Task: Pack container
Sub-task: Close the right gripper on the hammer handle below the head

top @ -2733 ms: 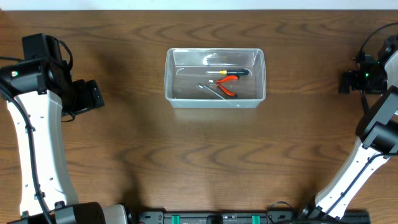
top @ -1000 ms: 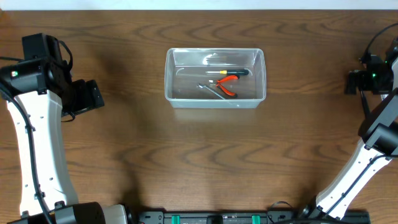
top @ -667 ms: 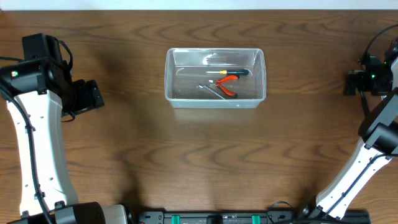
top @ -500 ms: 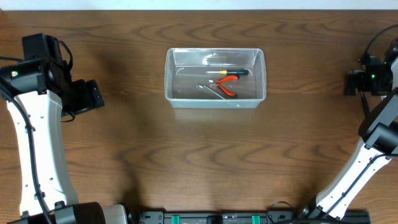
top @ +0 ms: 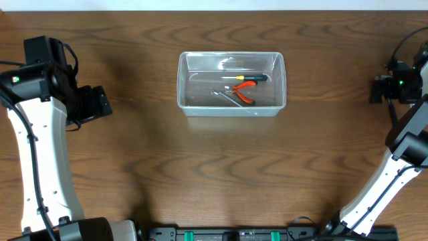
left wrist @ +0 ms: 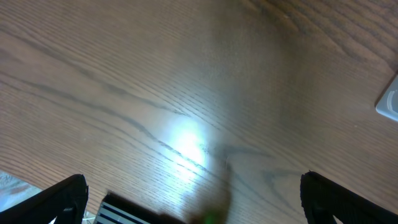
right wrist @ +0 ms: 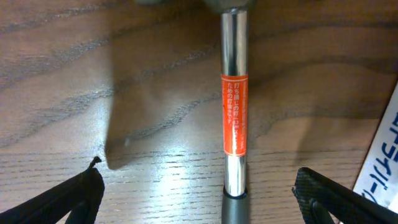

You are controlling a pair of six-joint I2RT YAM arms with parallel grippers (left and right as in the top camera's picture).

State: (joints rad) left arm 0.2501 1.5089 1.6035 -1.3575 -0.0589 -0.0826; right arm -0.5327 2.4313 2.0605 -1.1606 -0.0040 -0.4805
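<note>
While the left gripper (left wrist: pixel 196 194) and right gripper (right wrist: pixel 199 182) gape wide, the container (top: pixel 231 109) lies between them, well apart

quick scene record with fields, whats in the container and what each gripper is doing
container: clear bin mid-table, holding orange-handled pliers and other small tools
left gripper: open, over the wood table, holding nothing
right gripper: open, above a chrome shaft with an orange label, which lies on the table
beside shaft: edge of a blue-and-white box
</note>
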